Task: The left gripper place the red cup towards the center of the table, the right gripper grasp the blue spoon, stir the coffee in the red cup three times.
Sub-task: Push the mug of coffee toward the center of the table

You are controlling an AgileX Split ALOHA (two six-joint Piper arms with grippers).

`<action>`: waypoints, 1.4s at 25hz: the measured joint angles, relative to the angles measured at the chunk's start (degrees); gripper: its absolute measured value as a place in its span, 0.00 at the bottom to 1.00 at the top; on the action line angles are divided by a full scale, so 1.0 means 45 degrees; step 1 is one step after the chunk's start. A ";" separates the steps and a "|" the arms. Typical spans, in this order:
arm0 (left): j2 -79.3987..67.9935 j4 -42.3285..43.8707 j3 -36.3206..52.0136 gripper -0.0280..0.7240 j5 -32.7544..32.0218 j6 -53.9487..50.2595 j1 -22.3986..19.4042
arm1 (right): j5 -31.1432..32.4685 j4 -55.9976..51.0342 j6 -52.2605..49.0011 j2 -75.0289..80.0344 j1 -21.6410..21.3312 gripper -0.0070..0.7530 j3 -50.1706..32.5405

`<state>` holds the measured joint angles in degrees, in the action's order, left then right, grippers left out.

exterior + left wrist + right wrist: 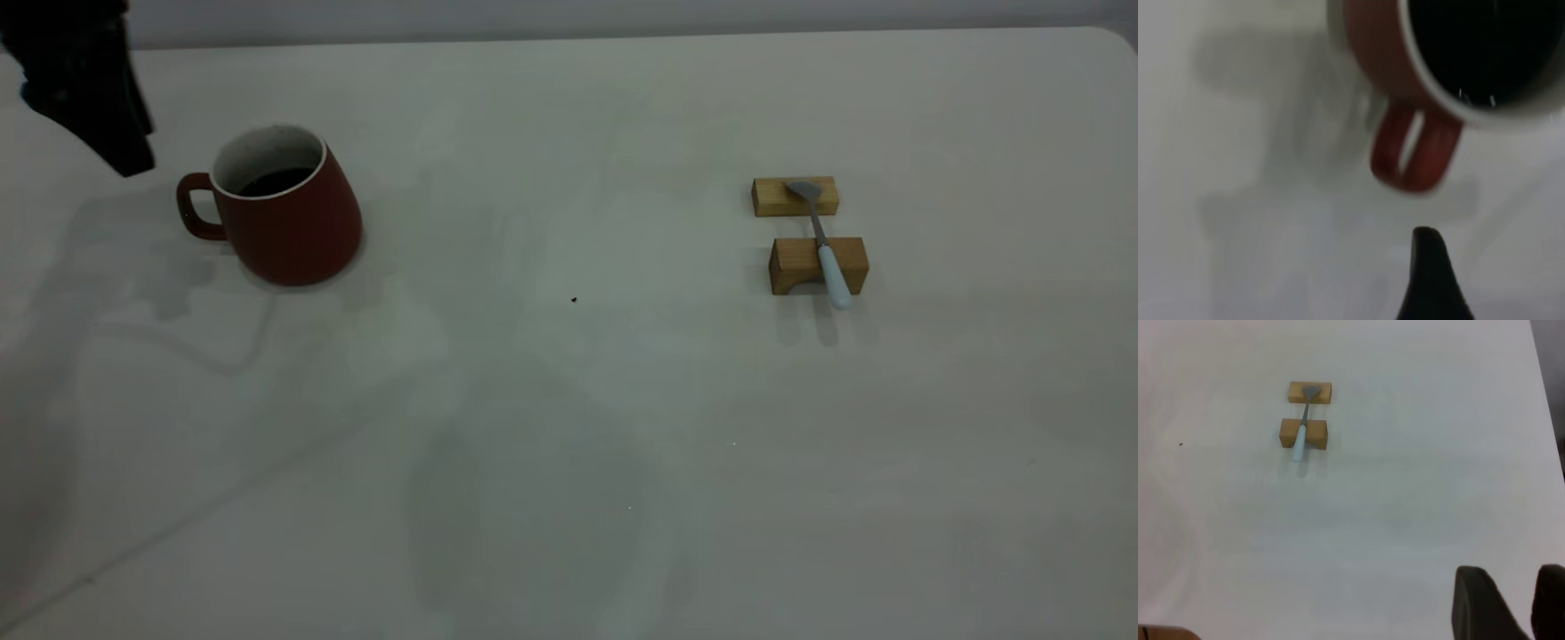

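Left gripper [98, 98] is seen hovering just beyond the handle side of the red cup [286, 213], apart from it; only one dark fingertip [1431, 280] shows in the left wrist view, but its fingers are spread wide. Right gripper [1508, 603] is held well away from the cup, on the spoon's side of the table [569, 498], with two fingertips seen a little apart and nothing between them.

The cup stands upright, well off toward the left arm's side of the table's middle, marked roughly by a tiny dark speck [573, 300]. Its loop handle points away from the speck, toward the left gripper. Coffee [276, 181] is seen inside, so a spill is judged the main risk: it would be caused by a jerk or a tilt while the cup is being moved.

The blue spoon [822, 244] lies far from the cup, past the speck, bridged across two wooden blocks [796, 197]. Its long axis runs across both blocks, the grey bowl resting on the farther block and the pale handle overhanging the nearer one. It could be knocked off its perch by an off-centre pinch on that handle.
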<state>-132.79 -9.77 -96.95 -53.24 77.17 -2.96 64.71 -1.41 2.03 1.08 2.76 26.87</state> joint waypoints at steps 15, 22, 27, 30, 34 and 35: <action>-0.1052 -0.0688 -0.0014 0.78 0.1114 0.2737 0.0028 | 0.0000 0.0000 0.0000 0.0000 0.0000 0.32 0.0000; -0.2287 -0.0566 -0.0014 0.78 0.2813 0.3356 0.0730 | 0.0000 0.0000 0.0000 0.0000 0.0000 0.32 0.0000; -0.2399 -0.0566 -0.0014 0.78 0.3387 0.3397 0.1583 | 0.0000 0.0000 0.0000 0.0000 0.0000 0.32 0.0000; -0.2437 -0.0622 -0.0019 0.78 0.3526 0.3305 0.2254 | 0.0000 0.0000 0.0000 0.0000 0.0000 0.32 0.0000; -0.2473 -0.0722 -0.0019 0.78 0.3843 0.2861 0.3171 | 0.0000 0.0000 0.0000 0.0000 0.0000 0.32 0.0000; -0.2486 -0.0736 -0.0019 0.78 0.3922 0.2718 0.3377 | 0.0000 0.0000 0.0000 0.0000 0.0000 0.32 0.0000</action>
<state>-143.98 -13.08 -97.03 -35.59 89.41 12.23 64.71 -1.41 2.03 1.08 2.76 26.87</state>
